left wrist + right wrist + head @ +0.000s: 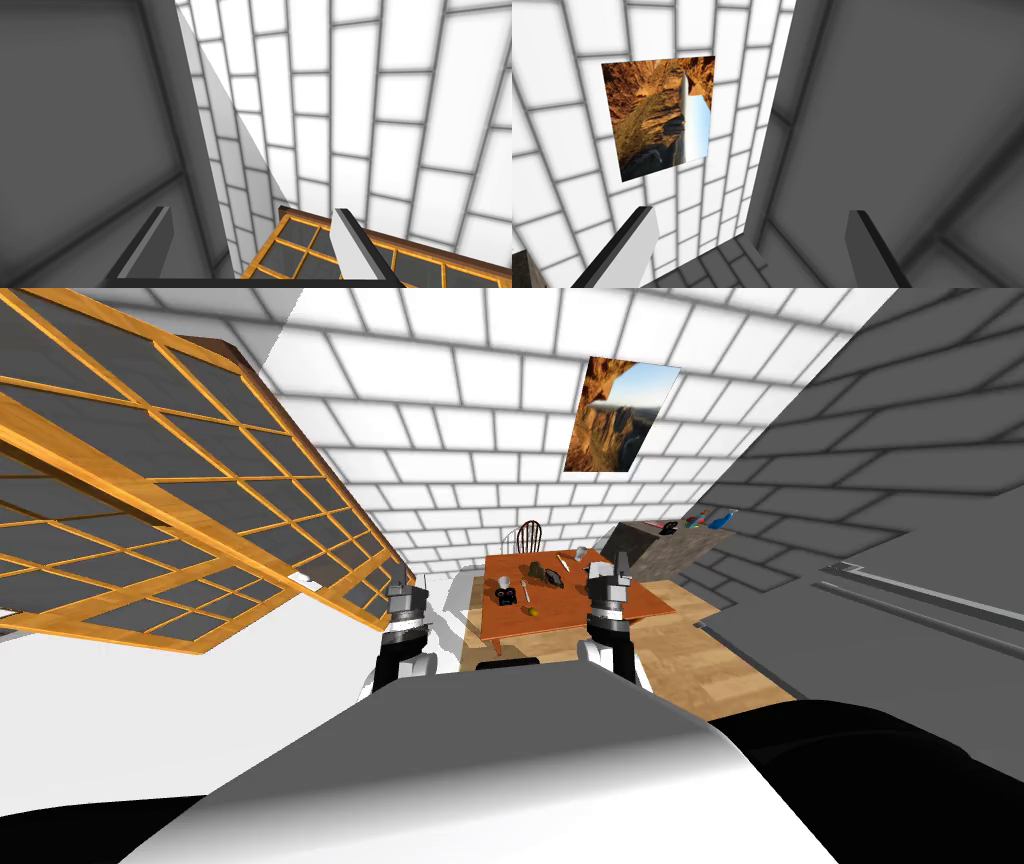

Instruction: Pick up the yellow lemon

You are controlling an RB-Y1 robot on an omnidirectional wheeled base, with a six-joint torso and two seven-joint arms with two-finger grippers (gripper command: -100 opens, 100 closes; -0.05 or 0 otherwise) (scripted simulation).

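both our arms are held out ahead of us. the left gripper (401, 576) has its fingers (350, 245) spread wide with nothing between them. the right gripper (609, 568) is the same, its fingers (628, 250) parted and empty. beyond them stands a wooden table (645, 600). the yellow lemon (532, 611) lies on the table's near part, close to the front edge, near a black object (508, 596) and well apart from both grippers. a chair (529, 535) stands at the table's far side, and a grey counter (660, 553) sits off to the right.
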